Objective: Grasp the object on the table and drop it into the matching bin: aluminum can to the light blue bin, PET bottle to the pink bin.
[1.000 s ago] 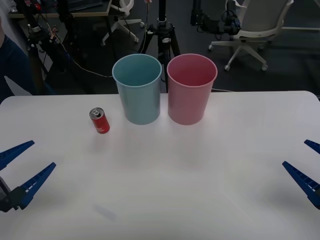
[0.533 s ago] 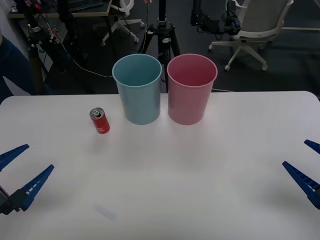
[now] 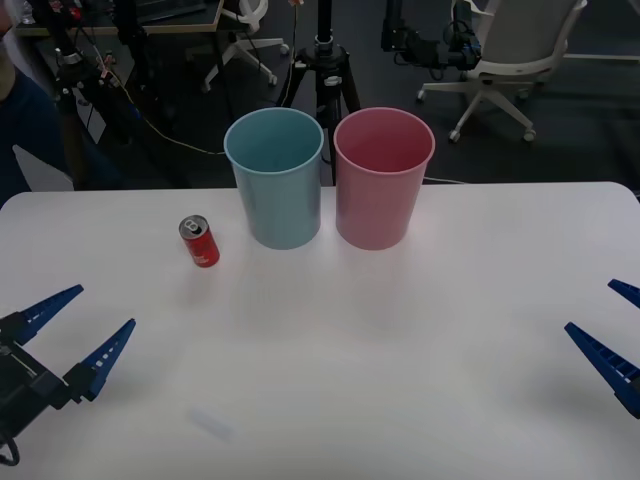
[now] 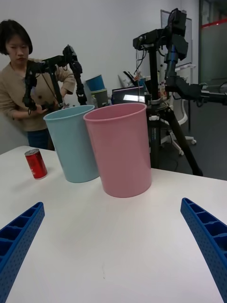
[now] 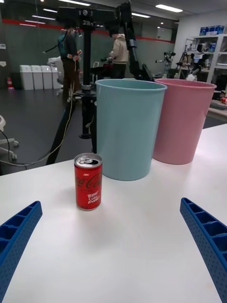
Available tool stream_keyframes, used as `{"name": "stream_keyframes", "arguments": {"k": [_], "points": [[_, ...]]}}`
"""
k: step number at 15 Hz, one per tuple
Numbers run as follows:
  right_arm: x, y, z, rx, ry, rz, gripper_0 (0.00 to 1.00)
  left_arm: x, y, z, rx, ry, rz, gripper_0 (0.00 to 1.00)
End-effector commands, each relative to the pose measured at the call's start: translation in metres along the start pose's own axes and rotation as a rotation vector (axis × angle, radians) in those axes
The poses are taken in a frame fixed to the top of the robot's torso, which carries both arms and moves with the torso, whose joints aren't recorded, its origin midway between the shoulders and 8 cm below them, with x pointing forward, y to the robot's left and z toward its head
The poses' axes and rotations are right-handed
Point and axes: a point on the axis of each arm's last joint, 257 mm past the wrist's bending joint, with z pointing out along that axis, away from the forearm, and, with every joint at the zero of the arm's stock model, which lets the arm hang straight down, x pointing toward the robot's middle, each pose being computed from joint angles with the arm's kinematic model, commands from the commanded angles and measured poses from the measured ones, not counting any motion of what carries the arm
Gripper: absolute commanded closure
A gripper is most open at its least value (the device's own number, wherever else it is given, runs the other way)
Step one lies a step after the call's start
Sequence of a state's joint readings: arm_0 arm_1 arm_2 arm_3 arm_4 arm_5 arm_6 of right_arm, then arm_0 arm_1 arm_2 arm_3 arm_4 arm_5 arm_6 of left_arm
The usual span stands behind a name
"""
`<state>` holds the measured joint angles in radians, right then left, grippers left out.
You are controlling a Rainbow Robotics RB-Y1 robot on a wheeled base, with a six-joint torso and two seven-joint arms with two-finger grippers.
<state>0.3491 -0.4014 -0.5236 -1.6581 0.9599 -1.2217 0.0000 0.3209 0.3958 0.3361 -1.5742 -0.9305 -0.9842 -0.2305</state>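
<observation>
A small red aluminum can (image 3: 200,241) stands upright on the white table (image 3: 400,330), left of the light blue bin (image 3: 276,178). The pink bin (image 3: 383,177) stands right beside the blue one. My left gripper (image 3: 78,325) is open near the table's front left, well short of the can. In the left wrist view the can (image 5: 88,181) stands ahead between the open fingers (image 5: 208,241), with the light blue bin (image 5: 126,128) and pink bin (image 5: 183,120) behind it. My right gripper (image 3: 612,330) hovers open at the right edge. Its wrist view shows the pink bin (image 4: 120,149), light blue bin (image 4: 72,142) and can (image 4: 36,163).
A tripod (image 3: 325,70) stands just behind the bins, off the table. Office chairs (image 3: 505,60) and cables fill the floor beyond the far edge. A person (image 4: 21,90) stands behind the table's left side, touching nothing on it.
My left gripper has moved forward and to the right, closer to the can, with more of its wrist in sight. The can, both bins and the right gripper have stayed put.
</observation>
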Motion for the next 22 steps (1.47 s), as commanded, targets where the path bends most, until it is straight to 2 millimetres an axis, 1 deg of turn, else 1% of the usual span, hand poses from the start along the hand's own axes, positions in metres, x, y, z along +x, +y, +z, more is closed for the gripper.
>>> {"name": "stream_keyframes", "arguments": {"k": [1, 4, 6, 10, 12, 13, 14, 17, 21, 22], "points": [[0.000, 0.000, 0.000, 0.000, 0.000, 0.000, 0.00, 0.022, -0.002, 0.020, 0.026, 0.021, -0.031, 0.00], [0.000, 0.000, 0.000, 0.000, 0.000, 0.000, 0.00, 0.031, 0.006, 0.040, 0.032, 0.031, -0.031, 0.00], [0.000, 0.000, 0.000, 0.000, 0.000, 0.000, 0.00, 0.034, 0.016, 0.047, 0.017, 0.046, -0.012, 0.00], [0.000, 0.000, 0.000, 0.000, 0.000, 0.000, 0.00, 0.044, 0.030, 0.058, -0.025, 0.070, -0.008, 0.00], [0.000, 0.000, 0.000, 0.000, 0.000, 0.000, 0.00, 0.048, 0.033, 0.072, -0.027, 0.059, -0.024, 0.00], [0.000, 0.000, 0.000, 0.000, 0.000, 0.000, 0.00, 0.049, 0.034, 0.082, -0.029, 0.051, -0.028, 0.00], [0.000, 0.000, 0.000, 0.000, 0.000, 0.000, 0.00, 0.051, 0.036, 0.088, -0.030, 0.052, -0.030, 0.00], [0.000, 0.000, 0.000, 0.000, 0.000, 0.000, 0.00, 0.058, 0.044, 0.109, -0.057, 0.069, -0.006, 0.00], [0.000, 0.000, 0.000, 0.000, 0.000, 0.000, 0.00, 0.062, 0.043, 0.136, -0.107, 0.087, 0.010, 0.00], [0.000, 0.000, 0.000, 0.000, 0.000, 0.000, 0.00, 0.064, 0.039, 0.145, -0.116, 0.088, 0.005, 0.00]]}}
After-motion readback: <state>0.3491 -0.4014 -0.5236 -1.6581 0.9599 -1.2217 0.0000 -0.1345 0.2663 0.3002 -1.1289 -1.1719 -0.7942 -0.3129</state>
